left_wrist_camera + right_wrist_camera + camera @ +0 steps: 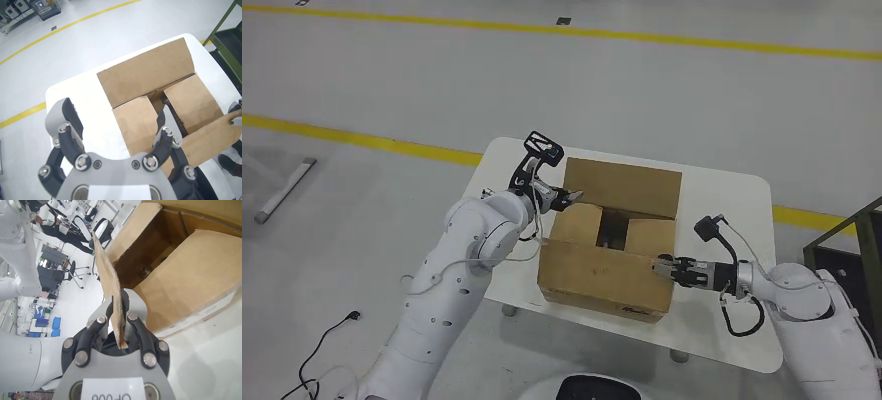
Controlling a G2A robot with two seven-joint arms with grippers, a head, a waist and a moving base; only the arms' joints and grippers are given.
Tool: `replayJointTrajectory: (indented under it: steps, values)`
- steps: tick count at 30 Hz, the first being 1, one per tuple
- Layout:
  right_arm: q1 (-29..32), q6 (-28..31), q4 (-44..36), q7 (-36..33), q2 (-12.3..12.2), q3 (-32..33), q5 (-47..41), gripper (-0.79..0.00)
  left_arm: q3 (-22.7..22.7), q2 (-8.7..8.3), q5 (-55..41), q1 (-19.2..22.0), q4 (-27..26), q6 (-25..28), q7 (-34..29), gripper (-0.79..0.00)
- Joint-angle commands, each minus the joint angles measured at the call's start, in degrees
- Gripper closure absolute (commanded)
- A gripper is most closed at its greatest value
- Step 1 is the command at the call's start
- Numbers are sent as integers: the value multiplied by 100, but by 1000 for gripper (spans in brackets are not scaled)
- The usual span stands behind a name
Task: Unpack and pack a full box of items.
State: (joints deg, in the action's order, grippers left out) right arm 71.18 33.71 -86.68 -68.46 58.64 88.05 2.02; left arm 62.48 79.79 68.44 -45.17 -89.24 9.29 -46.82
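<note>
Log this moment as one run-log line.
left gripper open at box edge | right gripper shut on near flap | far flap open | box on table

Pale grey floor (392, 70) with yellow lines (542, 27); a green rack (226, 37) stands beside the white table (732, 210).

— Where does the box (607, 275) sit?
— In the middle of the worktop (722, 210)
— And the arms?
— Left gripper (574, 196) at the box's left edge; right gripper (660, 266) at the near right corner, around the near flap (105, 262)
</note>
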Motion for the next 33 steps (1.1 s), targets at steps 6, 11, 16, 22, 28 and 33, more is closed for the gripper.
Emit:
replayJointTrajectory:
  steps: [6, 11, 16, 22, 28, 33]
  values:
    - [181, 548, -375, 337, -89, 71, 62, 0, 0, 0, 0, 0, 0, 0, 0, -785]
    - [340, 832, -744, 621, -178, 146, 578, 0, 160, -13, -708, -78, -109, 336, -137, -785]
    - [459, 1004, -1071, 794, -236, 103, 942, 0, 314, -76, -1409, 2, -216, 1022, -935, -785]
    - [600, 1136, -1371, 925, -334, 46, 1268, 0, 132, -110, -1269, -2, -130, 1020, -1387, -785]
    - [724, 1200, -1472, 990, -418, 130, 1280, -34, -289, -88, -997, -56, -143, 959, -1377, -139]
    - [825, 1180, -1516, 1104, -462, 192, 1262, -139, -539, -66, -1025, -34, -102, 1045, -1383, 0]
